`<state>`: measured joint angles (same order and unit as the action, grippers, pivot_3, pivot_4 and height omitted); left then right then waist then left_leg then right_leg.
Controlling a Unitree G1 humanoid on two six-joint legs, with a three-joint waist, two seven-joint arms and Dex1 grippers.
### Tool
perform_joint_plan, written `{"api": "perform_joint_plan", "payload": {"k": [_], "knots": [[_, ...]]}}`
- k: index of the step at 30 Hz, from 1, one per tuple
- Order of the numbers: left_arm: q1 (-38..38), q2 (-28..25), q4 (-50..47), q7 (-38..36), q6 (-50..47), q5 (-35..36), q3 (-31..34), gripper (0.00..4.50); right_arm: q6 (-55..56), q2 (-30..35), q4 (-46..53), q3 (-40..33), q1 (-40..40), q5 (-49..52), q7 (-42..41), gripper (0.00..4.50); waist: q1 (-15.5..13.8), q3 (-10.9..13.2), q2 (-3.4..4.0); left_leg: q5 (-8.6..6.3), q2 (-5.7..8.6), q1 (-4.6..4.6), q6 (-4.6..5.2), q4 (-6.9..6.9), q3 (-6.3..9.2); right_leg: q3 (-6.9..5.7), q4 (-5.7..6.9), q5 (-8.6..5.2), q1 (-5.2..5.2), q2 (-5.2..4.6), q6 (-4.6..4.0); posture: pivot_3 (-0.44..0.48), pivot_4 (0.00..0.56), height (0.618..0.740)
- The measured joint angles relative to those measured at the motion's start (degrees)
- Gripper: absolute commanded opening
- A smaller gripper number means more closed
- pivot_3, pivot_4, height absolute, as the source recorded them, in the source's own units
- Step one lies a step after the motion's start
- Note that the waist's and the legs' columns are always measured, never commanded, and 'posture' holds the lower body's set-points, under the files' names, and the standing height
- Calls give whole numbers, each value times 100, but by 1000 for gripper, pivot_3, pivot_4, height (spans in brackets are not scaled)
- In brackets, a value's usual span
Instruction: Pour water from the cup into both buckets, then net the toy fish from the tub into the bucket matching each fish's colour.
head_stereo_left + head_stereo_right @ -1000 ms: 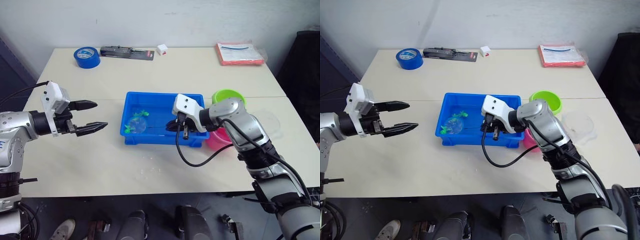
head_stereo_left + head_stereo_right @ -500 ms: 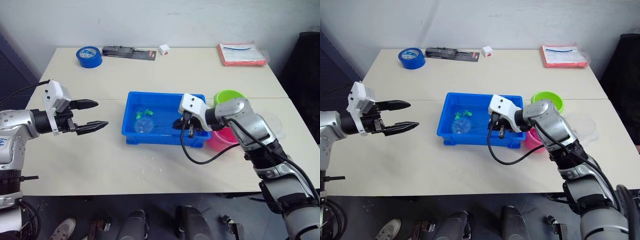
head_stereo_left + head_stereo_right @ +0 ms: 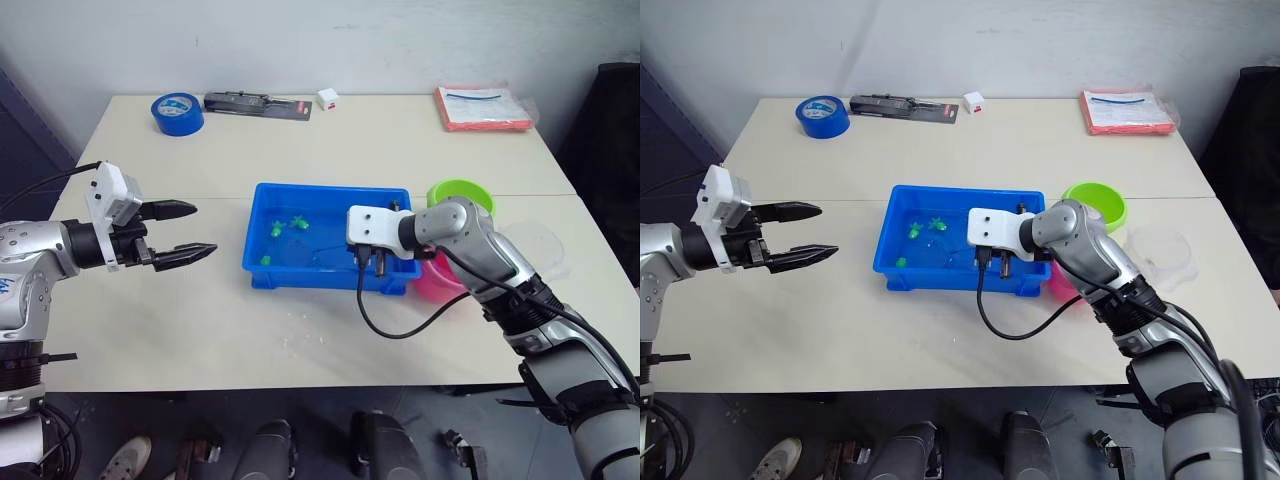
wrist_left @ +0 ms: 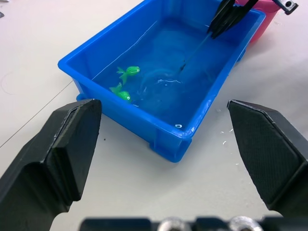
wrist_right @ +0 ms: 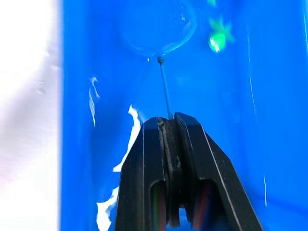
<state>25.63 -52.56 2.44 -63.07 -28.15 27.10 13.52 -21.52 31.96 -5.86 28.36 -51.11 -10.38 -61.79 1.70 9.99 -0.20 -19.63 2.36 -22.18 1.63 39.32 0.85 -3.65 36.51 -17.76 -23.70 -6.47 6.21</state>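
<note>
Setting: a pale cream tabletop (image 3: 330, 150) against a white wall, with a roll of blue tape (image 3: 177, 113), a black packaged tool (image 3: 257, 104) and a red folder (image 3: 479, 107) along its far edge.

Tub: the shallow bright blue rectangular plastic tub (image 3: 268, 277) sits mid-tabletop, holding water.

Fish: three tiny green plastic toy fish (image 3: 296, 220) show in the left half of the tub; no pink ones can be made out there.

Right claw: the right claw (image 5: 169, 126) is pressed together on the thin black handle of the small round scoop net (image 5: 159, 26), whose ring lies sunk in the water near one green fish.

Left claw: the left claw (image 3: 180, 231) hovers spread and empty, off the tub's left end.

Buckets: the lime green round plastic bucket (image 3: 458, 192) and the pink round plastic bucket (image 3: 441, 281) stand just beside the tub's right end, the pink one nearer the robot.

Cup: the clear plastic measuring cup (image 3: 1163, 254) rests right of the buckets.

Step in hand: netting, apparently with the green fish as quarry.

Next move: probably a sweep of the ring under a green fish, a level lift clear of the water, then a carry over to the green bucket.
</note>
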Motion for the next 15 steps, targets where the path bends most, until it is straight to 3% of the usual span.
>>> {"api": "perform_joint_plan", "payload": {"k": [10,15], "knots": [[-130,-1,-163,42,-73,19,89,4500,-80,-382,211,32,67,14,-113,797,0,0,0,0,0,0,0,0,2,0,0,0,1,1,0,0,150,737],[-133,-2,-177,76,-128,26,124,4500,-762,-817,220,-153,93,224,-60,797,42,0,0,1,-7,1,-3,-4,1,-1,0,0,-2,2,0,0,150,737]]}}
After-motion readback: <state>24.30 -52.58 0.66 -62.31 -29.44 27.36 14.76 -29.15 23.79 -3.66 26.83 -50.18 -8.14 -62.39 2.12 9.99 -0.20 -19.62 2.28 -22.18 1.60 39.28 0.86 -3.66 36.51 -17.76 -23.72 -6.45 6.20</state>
